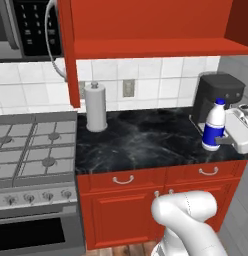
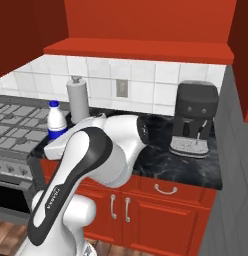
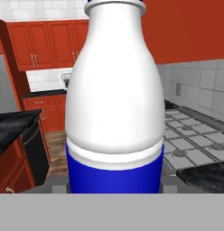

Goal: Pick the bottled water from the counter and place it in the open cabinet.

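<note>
Nearest to you: the fingers [image 1: 222, 141] are clenched on the bottled water [image 1: 214, 131], gripping it low, at the blue label band, one from each side. In the hand view the bottle [image 3: 114, 97] sits dead centre between them, white shoulder above, blue band below, cap at the very top edge.

Long axis: upright, cap up, in both base views. Your hand comes at it side-on, so the bottle stands across the line of the fingers, not along it.

Where it is: held in the air well in front of the worktop [image 1: 146, 140], base above worktop level, clear of the stone. The coffee machine [image 1: 216, 95] is well behind it, far back on the worktop. The paper towel holder [image 1: 95, 107] stands well apart, toward the stove [image 1: 31, 150].

Farther: the open cabinet [image 1: 156, 30] hangs above and behind the bottle, its red shelf edge over the back of the worktop, its door panel [image 1: 68, 50] standing open beside the holder.

Judgement: the move ahead is up first, then back over that shelf edge. Keep the bottle upright.
</note>
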You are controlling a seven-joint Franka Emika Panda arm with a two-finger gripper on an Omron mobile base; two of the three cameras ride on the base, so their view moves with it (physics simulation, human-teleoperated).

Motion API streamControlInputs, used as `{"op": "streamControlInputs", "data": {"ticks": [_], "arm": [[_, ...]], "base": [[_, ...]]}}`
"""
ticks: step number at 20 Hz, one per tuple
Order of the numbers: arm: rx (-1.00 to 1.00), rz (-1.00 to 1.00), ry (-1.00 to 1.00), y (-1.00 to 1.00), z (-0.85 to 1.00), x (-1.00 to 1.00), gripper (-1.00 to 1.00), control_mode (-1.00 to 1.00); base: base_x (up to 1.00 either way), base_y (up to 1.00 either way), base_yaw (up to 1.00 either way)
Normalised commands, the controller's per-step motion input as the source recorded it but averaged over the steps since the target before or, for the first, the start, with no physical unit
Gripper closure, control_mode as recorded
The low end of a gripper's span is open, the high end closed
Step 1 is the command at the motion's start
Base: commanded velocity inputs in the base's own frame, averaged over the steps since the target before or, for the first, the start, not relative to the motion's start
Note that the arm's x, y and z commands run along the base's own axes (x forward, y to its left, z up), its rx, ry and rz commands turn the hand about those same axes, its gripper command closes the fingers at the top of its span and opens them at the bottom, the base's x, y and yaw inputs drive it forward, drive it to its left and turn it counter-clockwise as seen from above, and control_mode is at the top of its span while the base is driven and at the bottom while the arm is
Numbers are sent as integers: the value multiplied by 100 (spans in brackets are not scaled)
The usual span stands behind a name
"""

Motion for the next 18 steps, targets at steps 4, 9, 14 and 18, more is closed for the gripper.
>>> {"op": "streamControlInputs", "data": {"ticks": [4,9,14,18], "arm": [[0,0,0,0,0,0,100,100],[0,0,0,0,0,0,100,100],[0,0,0,0,0,0,100,100],[0,0,0,0,0,0,100,100]], "base": [[75,-15,0],[74,-2,0],[71,-10,1],[50,-6,1]]}}
